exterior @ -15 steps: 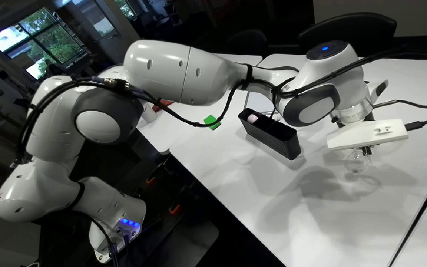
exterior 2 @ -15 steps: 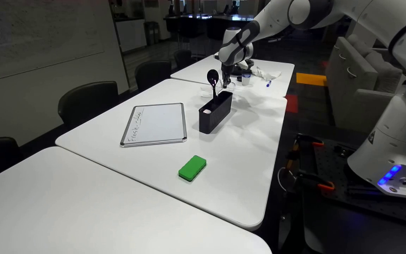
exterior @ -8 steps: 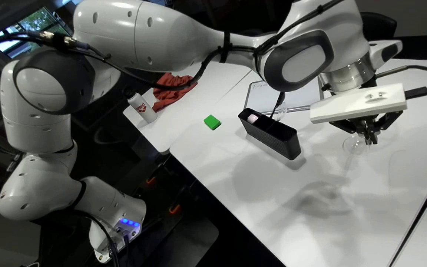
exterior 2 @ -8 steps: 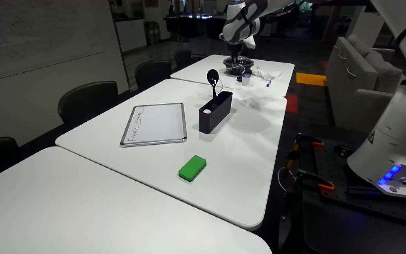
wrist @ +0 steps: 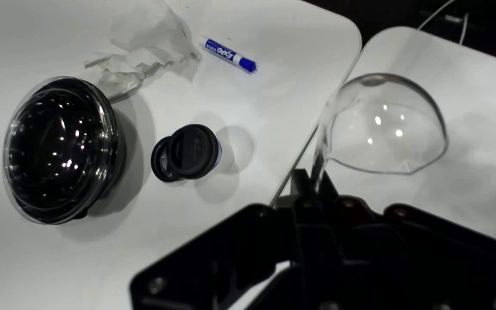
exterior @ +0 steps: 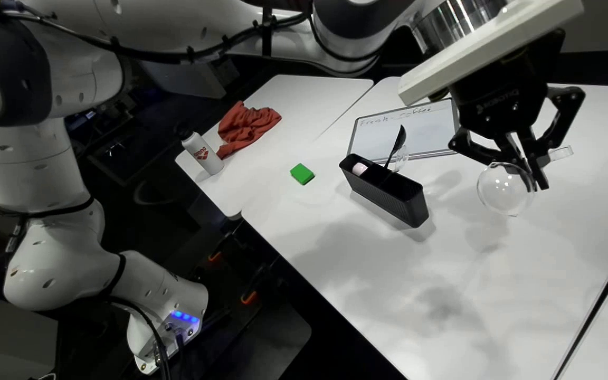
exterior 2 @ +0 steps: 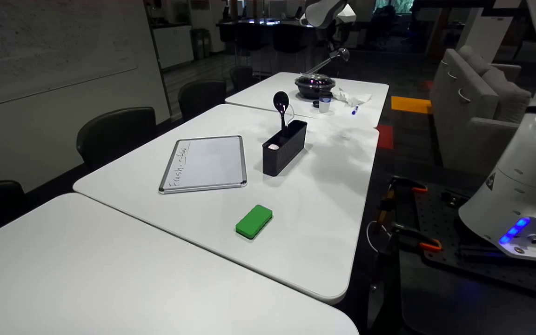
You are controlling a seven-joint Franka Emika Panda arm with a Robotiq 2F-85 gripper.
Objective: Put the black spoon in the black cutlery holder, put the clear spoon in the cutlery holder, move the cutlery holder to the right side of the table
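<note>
My gripper (exterior: 539,184) is shut on the clear spoon (exterior: 503,190) and holds it above the white table (exterior: 388,316). In the wrist view the gripper (wrist: 314,181) pinches the spoon by the neck, with the round bowl (wrist: 385,125) to the right of the fingertips. In an exterior view the clear spoon (exterior 2: 344,54) is tilted, bowl end higher. The black cutlery holder (exterior: 388,195) stands apart from the gripper and also shows in an exterior view (exterior 2: 291,149). The black spoon (exterior 2: 281,101) stands in it, bowl up; it also shows here (exterior: 400,138).
A pinkish object (exterior: 359,169) sits in the holder; a clear curved thing (exterior: 401,158) is beside the black spoon. A whiteboard (exterior 2: 207,163) and green eraser (exterior 2: 254,221) lie nearby. A lidded black bowl (wrist: 63,146), cup (wrist: 194,150), marker (wrist: 230,56) and crumpled paper (wrist: 136,69) are beyond.
My gripper has risen from near the table, carrying the clear spoon up. The wrist has turned and the spoon's bowl end is tilted up. The holder and black spoon have not moved.
</note>
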